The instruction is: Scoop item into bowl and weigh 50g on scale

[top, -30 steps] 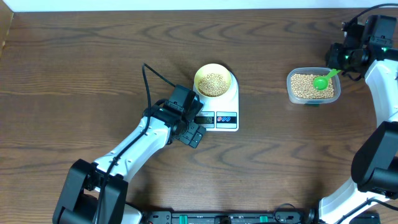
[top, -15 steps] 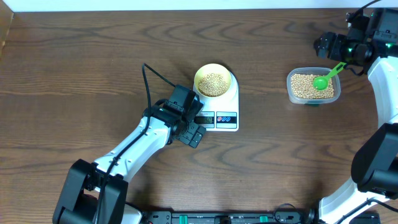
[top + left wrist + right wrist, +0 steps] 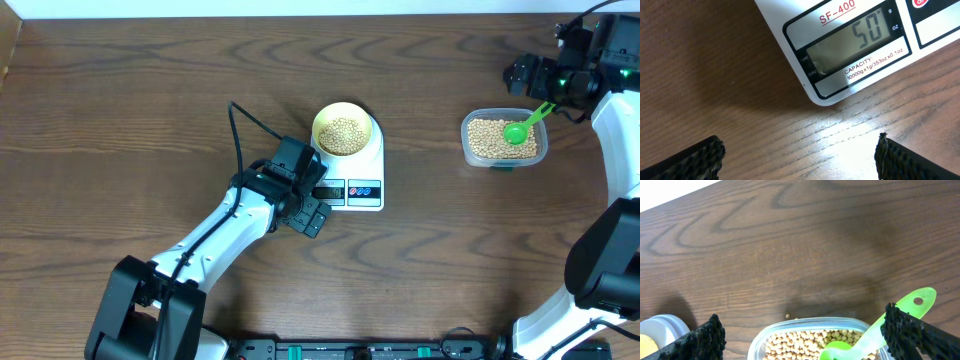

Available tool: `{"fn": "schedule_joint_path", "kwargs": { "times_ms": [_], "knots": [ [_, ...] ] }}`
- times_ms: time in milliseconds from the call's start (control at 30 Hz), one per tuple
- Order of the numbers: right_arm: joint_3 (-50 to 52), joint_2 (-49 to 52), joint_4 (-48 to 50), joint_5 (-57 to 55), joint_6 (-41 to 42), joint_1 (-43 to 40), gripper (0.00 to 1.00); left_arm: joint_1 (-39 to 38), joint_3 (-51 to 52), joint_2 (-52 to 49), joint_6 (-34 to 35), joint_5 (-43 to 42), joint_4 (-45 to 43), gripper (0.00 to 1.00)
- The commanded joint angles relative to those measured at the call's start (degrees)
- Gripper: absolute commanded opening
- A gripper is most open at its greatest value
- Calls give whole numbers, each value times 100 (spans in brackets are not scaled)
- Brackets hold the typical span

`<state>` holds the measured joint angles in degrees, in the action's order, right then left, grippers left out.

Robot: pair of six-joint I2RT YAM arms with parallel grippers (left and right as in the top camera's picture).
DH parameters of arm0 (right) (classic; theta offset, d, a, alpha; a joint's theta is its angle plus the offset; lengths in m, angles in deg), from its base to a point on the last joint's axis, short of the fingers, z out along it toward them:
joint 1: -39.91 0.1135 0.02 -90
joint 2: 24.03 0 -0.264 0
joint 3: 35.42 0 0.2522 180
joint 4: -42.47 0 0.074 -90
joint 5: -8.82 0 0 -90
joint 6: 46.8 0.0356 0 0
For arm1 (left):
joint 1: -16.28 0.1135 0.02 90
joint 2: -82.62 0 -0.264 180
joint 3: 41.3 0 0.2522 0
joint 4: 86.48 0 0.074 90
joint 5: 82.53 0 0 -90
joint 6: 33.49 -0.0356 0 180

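The white scale [image 3: 365,180] stands mid-table with the pale yellow bowl [image 3: 344,129] on it, holding tan beans [image 3: 345,132]. Its display [image 3: 860,45] reads 50 g. My left gripper [image 3: 318,205] hovers open just off the scale's front left corner, with only bare wood between its fingers [image 3: 690,160]. My right gripper [image 3: 535,92] is open just behind a clear tub [image 3: 470,150] of beans [image 3: 800,345]. A green scoop [image 3: 880,330] rests in the tub, its handle leaning beside my right finger, not gripped.
A black cable [image 3: 245,125] loops left of the scale. One stray bean [image 3: 788,315] lies on the wood just behind the tub. The table's far edge [image 3: 300,16] runs along the top.
My right gripper has opened and let go of the green scoop's handle, drawing back a little toward the far edge. The scoop stays in the tub. The left arm has not moved.
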<state>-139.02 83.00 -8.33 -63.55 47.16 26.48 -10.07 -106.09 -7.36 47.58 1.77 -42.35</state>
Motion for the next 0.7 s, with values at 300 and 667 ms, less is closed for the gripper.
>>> {"fn": "schedule_joint_path", "kwargs": {
  "times_ms": [300, 667],
  "knots": [
    [-111, -170, -7, 33, 26, -13, 99, 28, 20, -37, -46, 15, 17, 98],
    [-111, -170, -76, 31, 26, -13, 99, 28, 20, -37, -46, 15, 17, 98]
  ]
}}
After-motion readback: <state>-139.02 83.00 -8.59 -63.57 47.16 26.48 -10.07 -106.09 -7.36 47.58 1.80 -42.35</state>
